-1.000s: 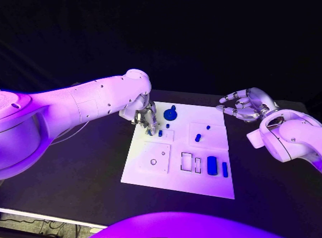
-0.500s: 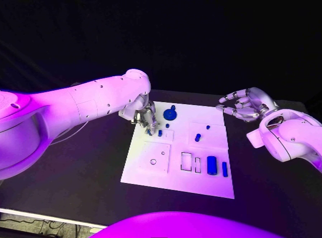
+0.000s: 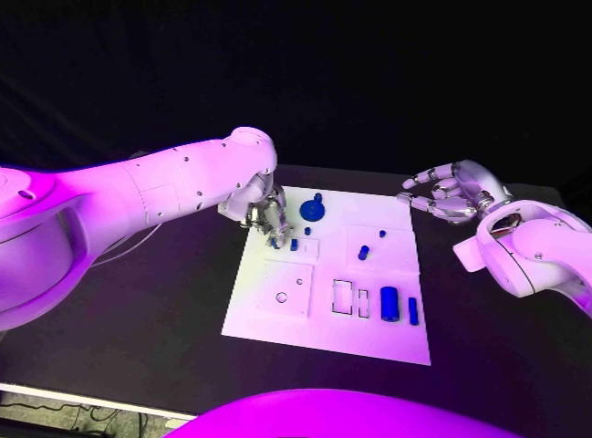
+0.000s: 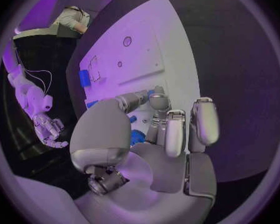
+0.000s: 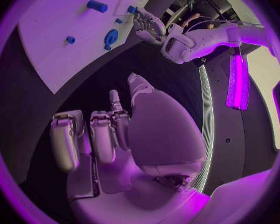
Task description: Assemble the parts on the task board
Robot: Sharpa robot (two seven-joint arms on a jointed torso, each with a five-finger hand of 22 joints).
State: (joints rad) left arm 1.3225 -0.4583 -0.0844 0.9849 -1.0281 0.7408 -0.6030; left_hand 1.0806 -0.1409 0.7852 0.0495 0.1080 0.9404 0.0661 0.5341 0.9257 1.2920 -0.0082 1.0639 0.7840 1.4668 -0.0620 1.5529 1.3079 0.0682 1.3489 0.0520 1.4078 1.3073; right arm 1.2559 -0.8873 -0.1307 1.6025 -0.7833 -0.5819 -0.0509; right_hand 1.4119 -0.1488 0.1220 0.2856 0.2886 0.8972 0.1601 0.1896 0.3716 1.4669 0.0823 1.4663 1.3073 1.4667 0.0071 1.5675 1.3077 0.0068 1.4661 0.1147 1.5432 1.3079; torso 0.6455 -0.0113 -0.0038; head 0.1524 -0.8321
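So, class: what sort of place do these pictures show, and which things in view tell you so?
Probably a robotics lab test bench: a black table with a white task board holding small blue parts, worked by the left hand, with the right hand held off the board's edge.

White task board flat mid-table, small blue parts scattered on it
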